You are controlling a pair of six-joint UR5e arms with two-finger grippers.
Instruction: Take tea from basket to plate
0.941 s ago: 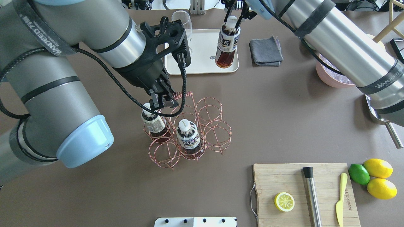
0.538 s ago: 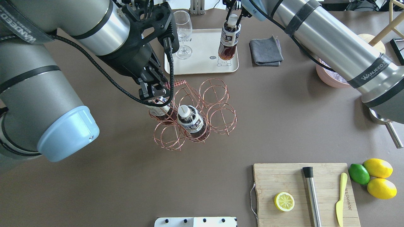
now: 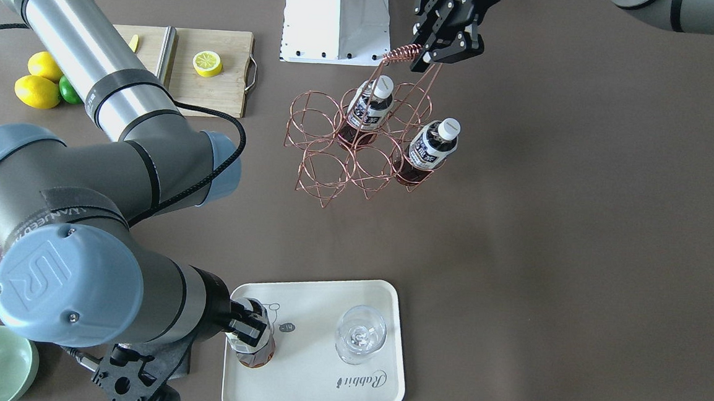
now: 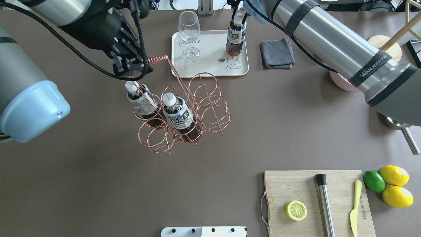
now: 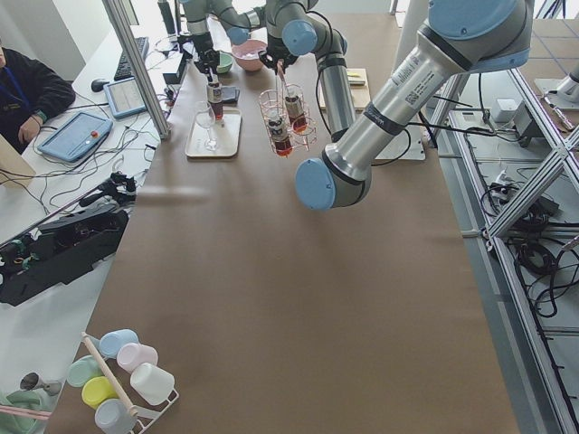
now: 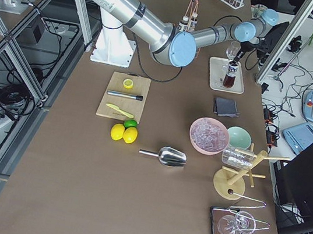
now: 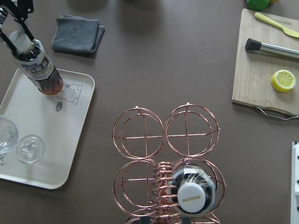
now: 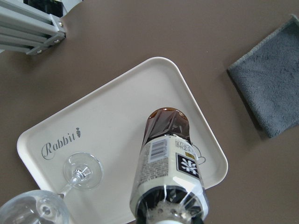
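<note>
My left gripper (image 4: 133, 67) is shut on the twisted handle (image 4: 157, 59) of the copper wire basket (image 4: 215, 113) and holds it tilted, above the table; it also shows in the front view (image 3: 444, 48). Two tea bottles (image 4: 141, 103) (image 4: 179, 115) stand in its cells. My right gripper (image 4: 237, 14) is shut on the cap of a third tea bottle (image 4: 235, 36), whose base is at the cream plate (image 4: 210, 65) near the bear drawing. I cannot tell if the base touches. The right wrist view shows this bottle (image 8: 170, 163) over the plate (image 8: 117, 121).
A wine glass (image 4: 189, 36) stands on the plate's left part. A grey cloth (image 4: 277, 52) lies right of the plate, with a pink ice bowl (image 4: 342, 82) beyond it. A cutting board (image 4: 315, 204) with a lemon half, lemons (image 4: 394, 184) and a metal scoop (image 4: 404, 131) are at the right.
My left gripper has lifted the basket by its handle and carried it left and back. My right gripper has lowered the third bottle toward the plate.
</note>
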